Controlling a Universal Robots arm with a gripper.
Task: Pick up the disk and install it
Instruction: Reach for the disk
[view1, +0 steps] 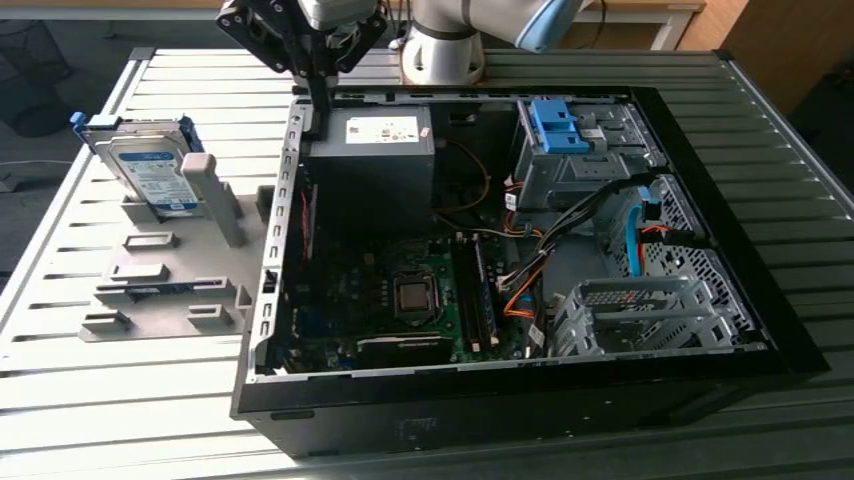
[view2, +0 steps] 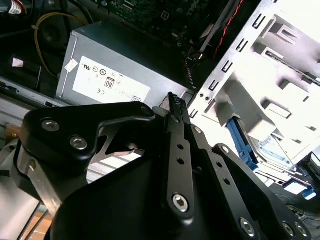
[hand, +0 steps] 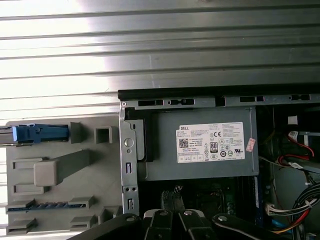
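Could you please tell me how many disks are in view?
1: the disk stands in the grey holder beside the case, at the exterior view's left; the case may hide others.

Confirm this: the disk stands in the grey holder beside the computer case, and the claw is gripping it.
Not gripping it. In the exterior view the claw hangs over a corner of the computer case, apart from the disk, which does stand in the grey holder beside the case.

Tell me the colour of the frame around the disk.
Bright blue; the exterior view shows the frame on the disk best.
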